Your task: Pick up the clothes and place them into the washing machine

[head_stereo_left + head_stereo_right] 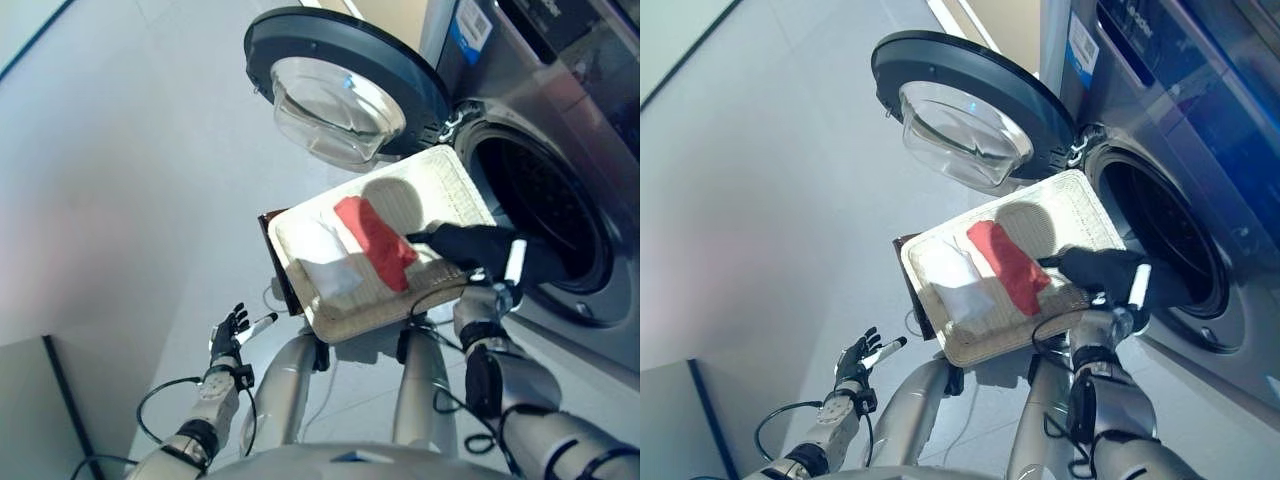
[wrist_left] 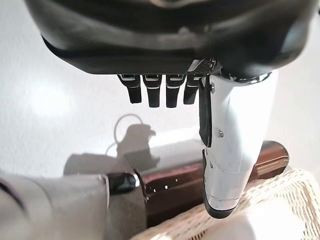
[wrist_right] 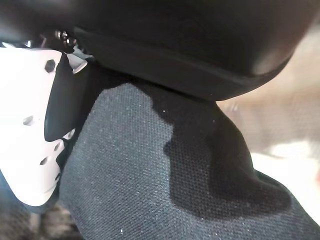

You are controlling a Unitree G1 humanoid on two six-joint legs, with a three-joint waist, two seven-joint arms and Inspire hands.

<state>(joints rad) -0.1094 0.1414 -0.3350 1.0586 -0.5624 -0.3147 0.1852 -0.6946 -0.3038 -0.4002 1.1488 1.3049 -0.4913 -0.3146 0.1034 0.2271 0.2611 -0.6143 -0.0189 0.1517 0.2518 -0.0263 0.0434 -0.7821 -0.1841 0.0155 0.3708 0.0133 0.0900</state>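
Left eye view: a pale woven basket [image 1: 440,175] sits on a dark stand [image 1: 280,265], just in front of the washer [image 1: 560,120]. The washer's round door [image 1: 345,85] is swung wide, its glass bowl facing out, and the dark drum [image 1: 545,205] is open just beside the basket's far corner.

Three pieces of clothing show. A red cloth [image 1: 378,240] lies as a long folded strip across the middle of the basket. A white cloth [image 1: 325,262] lies beside it, folded flat, with a corner hanging toward the basket's near rim. A black cloth [image 1: 470,245] is bunched at the basket's edge nearest the drum, drawn to a thin point toward the red cloth.

The right hand [image 1: 515,262] is at that black cloth, over the basket's rim, its white-covered thumb showing beside it. In the right wrist view the black cloth [image 3: 165,190] fills nearly the whole frame right under the palm, a finely woven dark fabric, with the white thumb [image 3: 30,130] pressed at its side. The fingers are closed on the cloth.

The left hand [image 1: 230,335] hangs low over the floor [image 1: 120,180], well apart from the basket. Its fingers are loosely spread and hold nothing; the left wrist view shows the same, the fingers [image 2: 155,92] in a row and the thumb straight.
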